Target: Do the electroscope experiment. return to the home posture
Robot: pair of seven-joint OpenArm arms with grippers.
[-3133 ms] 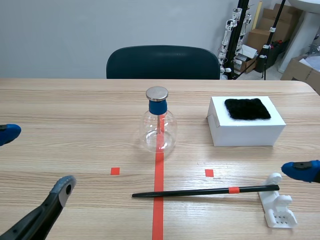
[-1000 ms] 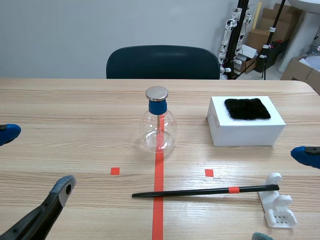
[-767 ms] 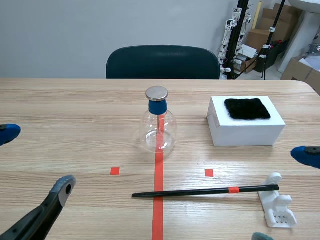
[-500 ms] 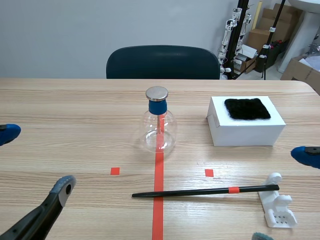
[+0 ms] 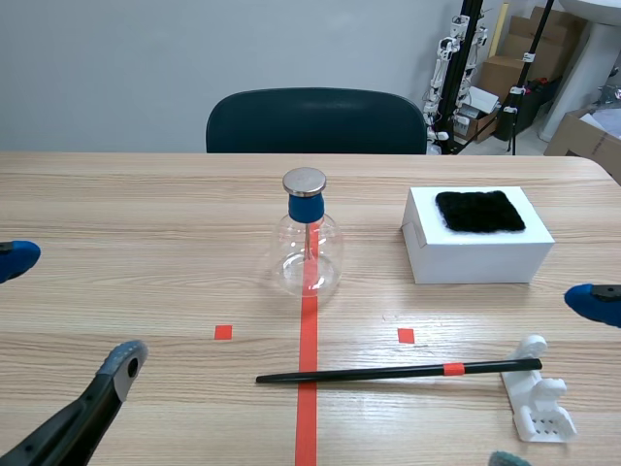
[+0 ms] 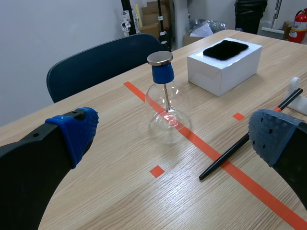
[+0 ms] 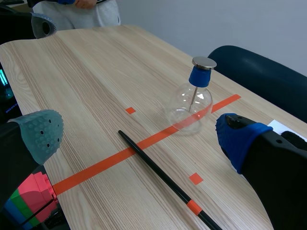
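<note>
the left gripper [image 6: 175,133] and right gripper [image 7: 139,134] hover well above the table at the near edge, each spread wide with nothing between the pads. the flask [image 5: 309,245] stands upright on the red tape mid-table. the rod [image 5: 398,371] lies across the tape nearer the robot, one end at a white stand [image 5: 539,400], with a cloth-topped box [image 5: 475,254] beyond it.

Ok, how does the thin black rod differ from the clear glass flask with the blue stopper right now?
The thin black rod lies flat on the wooden table; the clear glass flask with the blue stopper stands upright. The rod crosses the orange-red tape line nearer the robot; the flask stands on it farther away. One rod end meets the white plastic stand; the flask touches nothing else. Both sit on that line.
</note>
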